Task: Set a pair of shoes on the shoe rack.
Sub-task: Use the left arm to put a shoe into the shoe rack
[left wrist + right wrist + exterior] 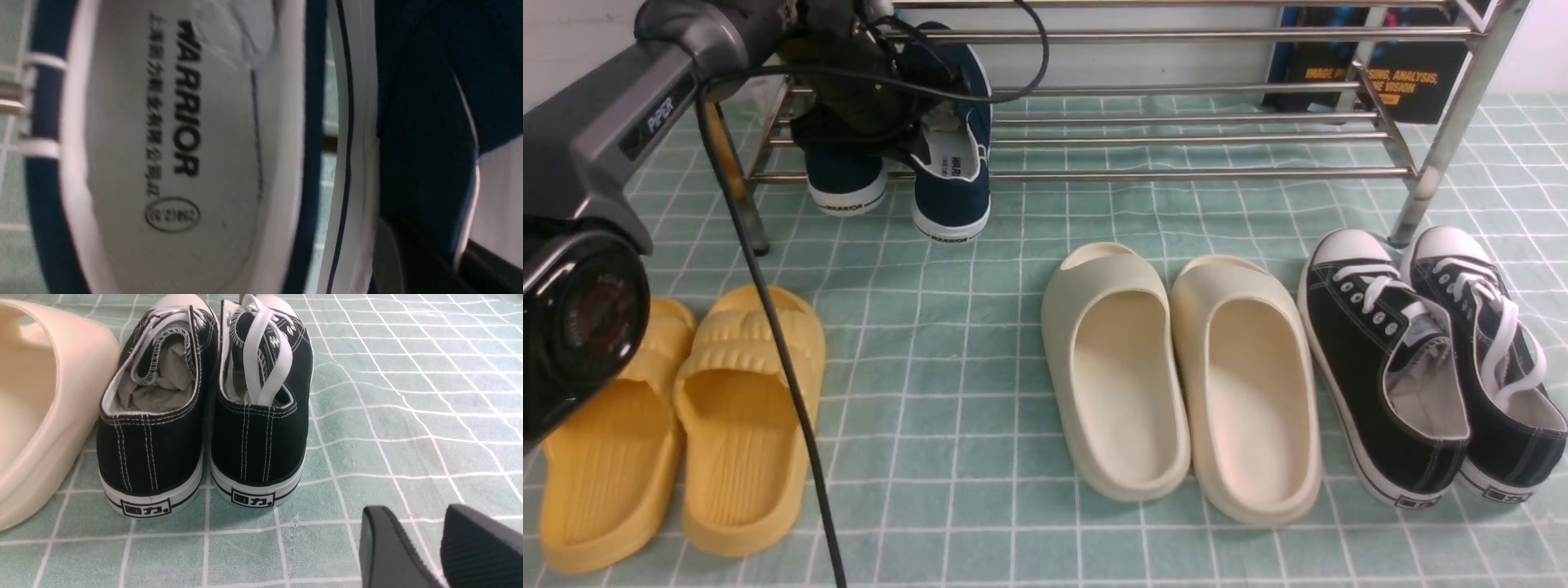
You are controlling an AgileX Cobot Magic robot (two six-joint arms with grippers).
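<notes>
Your left arm (637, 106) stretches in from nine o'clock toward eleven o'clock in the front view, its wrist angled downward. Your left gripper (425, 253) is closed, its fingertips at five o'clock in its own wrist view. Your right gripper (425, 539) stands open, fingers apart, at about four o'clock in its wrist view.
</notes>
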